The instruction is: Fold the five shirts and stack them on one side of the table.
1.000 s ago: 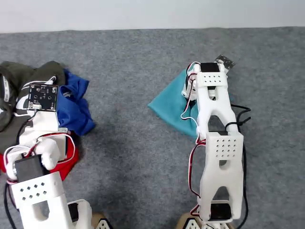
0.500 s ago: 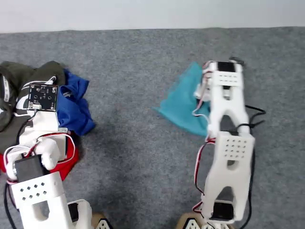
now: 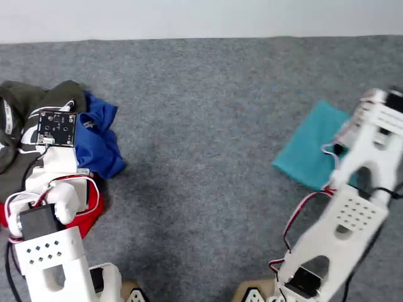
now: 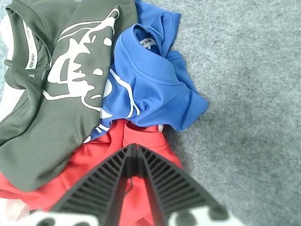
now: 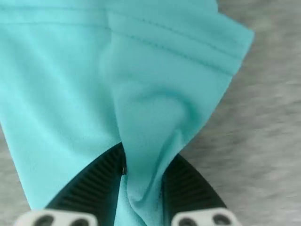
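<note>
A folded teal shirt [image 3: 312, 151] lies at the table's right side, and my right gripper [image 5: 141, 176] is shut on a bunched fold of the teal shirt [image 5: 141, 94]. The right arm [image 3: 352, 207] leans over it toward the right edge. At the left, a heap holds a dark green shirt [image 4: 56, 84] with a white print, a blue shirt [image 4: 150, 84] and a red shirt [image 4: 94, 165]. My left gripper [image 4: 134, 165] hangs shut just above the red shirt, with nothing seen between its fingers. The heap's blue shirt [image 3: 97, 138] lies beside the left arm [image 3: 50, 189].
Grey carpet-like cloth [image 3: 201, 126] covers the table, with a broad bare stretch between the heap and the teal shirt. A pale wall [image 3: 201, 19] runs along the far edge. A white garment edge [image 4: 9, 94] peeks out under the green shirt.
My right arm has swung to the right, dragging the teal shirt from the table's middle-right to near the right edge. The left arm has kept still.
</note>
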